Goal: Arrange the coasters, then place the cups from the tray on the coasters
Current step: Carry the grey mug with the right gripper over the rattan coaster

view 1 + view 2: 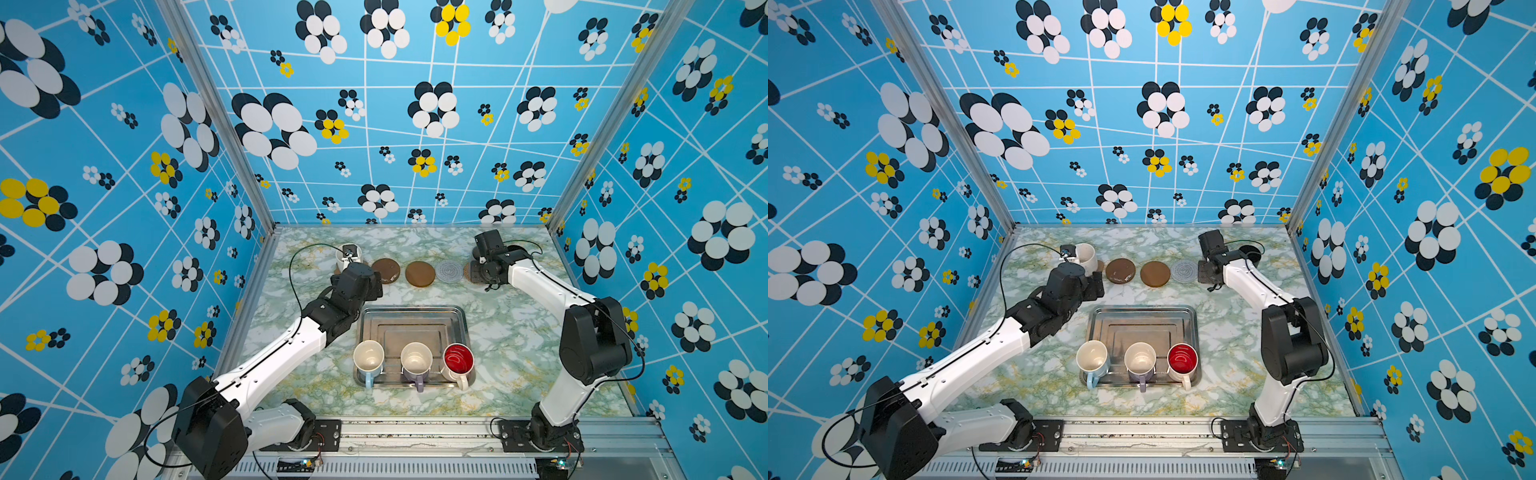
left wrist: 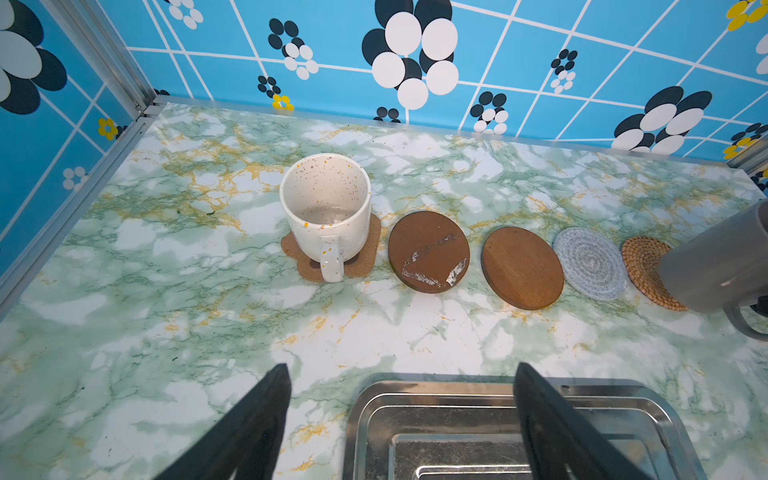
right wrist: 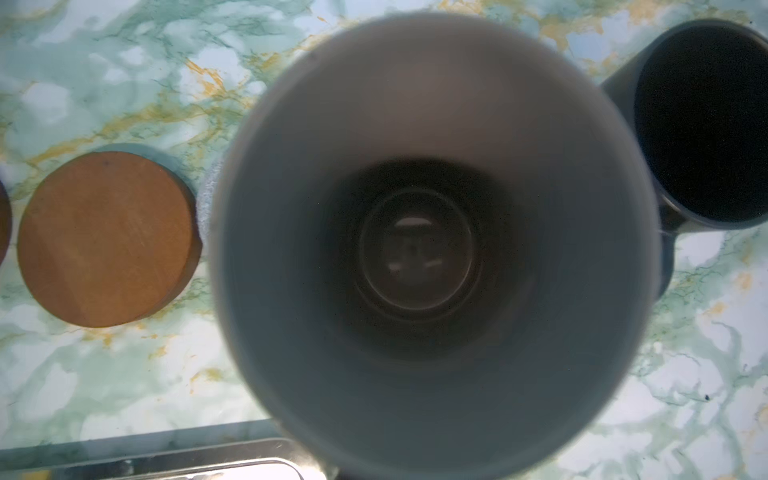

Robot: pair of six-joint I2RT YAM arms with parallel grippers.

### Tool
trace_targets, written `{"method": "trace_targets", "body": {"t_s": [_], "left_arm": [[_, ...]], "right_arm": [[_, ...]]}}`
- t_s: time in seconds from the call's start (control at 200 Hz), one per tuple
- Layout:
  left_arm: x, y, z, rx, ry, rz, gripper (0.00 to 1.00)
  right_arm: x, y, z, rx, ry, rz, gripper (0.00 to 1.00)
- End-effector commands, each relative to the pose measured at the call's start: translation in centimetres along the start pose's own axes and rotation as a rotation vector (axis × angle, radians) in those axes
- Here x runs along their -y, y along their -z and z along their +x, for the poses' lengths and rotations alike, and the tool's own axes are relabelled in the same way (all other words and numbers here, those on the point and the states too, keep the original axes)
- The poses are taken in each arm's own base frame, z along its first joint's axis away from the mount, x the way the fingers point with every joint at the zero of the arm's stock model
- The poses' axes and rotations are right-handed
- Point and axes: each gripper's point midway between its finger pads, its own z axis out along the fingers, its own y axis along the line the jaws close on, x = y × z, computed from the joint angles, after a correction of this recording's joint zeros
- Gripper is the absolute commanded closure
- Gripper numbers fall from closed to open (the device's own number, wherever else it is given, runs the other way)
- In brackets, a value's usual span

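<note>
While the cream speckled mug (image 2: pixel 326 216) sits on the paw-shaped coaster (image 2: pixel 368 249) at the left end of the row, the left jaws hang wide apart and empty over the counter (image 2: pixel 166 332), between tray (image 1: pixel 411 311) and coasters. The right jaws are clamped on the tall grey mug (image 3: pixel 432 249), held over the rattan coaster (image 2: pixel 642 266) beside the black mug (image 3: pixel 702 124). The light blue mug (image 1: pixel 368 359), lilac mug (image 1: pixel 416 361) and red-lined mug (image 1: pixel 457 361) stand along the tray's near edge.

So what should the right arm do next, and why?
Probably lower the tall grey mug onto the tan round rattan coaster and open the jaws. The right gripper holds it right over that coaster; whether it touches, I cannot tell.
</note>
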Motion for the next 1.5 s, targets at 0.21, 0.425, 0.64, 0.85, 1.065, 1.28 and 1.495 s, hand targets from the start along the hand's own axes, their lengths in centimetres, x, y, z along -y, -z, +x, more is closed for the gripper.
{"method": "trace_targets", "body": {"t_s": [0.21, 0.425, 0.64, 0.85, 1.065, 1.28, 1.495], "left_arm": [[0.0, -0.4, -0.3, 0.002, -0.009, -0.008, 0.15], [0.0, -0.2, -0.4, 0.005, -0.009, -0.010, 0.15], [0.0, -0.2, -0.4, 0.005, -0.010, -0.012, 0.15], [0.1, -0.4, -0.4, 0.000, -0.015, -0.012, 0.15], [0.1, -0.5, -0.4, -0.002, -0.016, -0.012, 0.15], [0.1, -0.5, -0.4, -0.001, -0.015, -0.013, 0.15], [0.1, -0.4, -0.4, -0.003, -0.016, -0.014, 0.15]], "right_arm": [[0.5, 0.6, -4.7, 0.142, -0.057, -0.014, 1.00], [0.7, -0.3, -4.7, 0.133, -0.057, -0.006, 1.00], [0.7, -0.8, -4.7, 0.132, -0.064, -0.010, 1.00], [0.8, -1.2, -4.8, 0.129, -0.069, -0.011, 1.00], [0.7, -1.5, -4.8, 0.128, -0.073, -0.016, 1.00], [0.7, -1.8, -4.7, 0.124, -0.075, -0.016, 1.00], [0.8, -2.1, -4.7, 0.123, -0.079, -0.014, 1.00]]}}
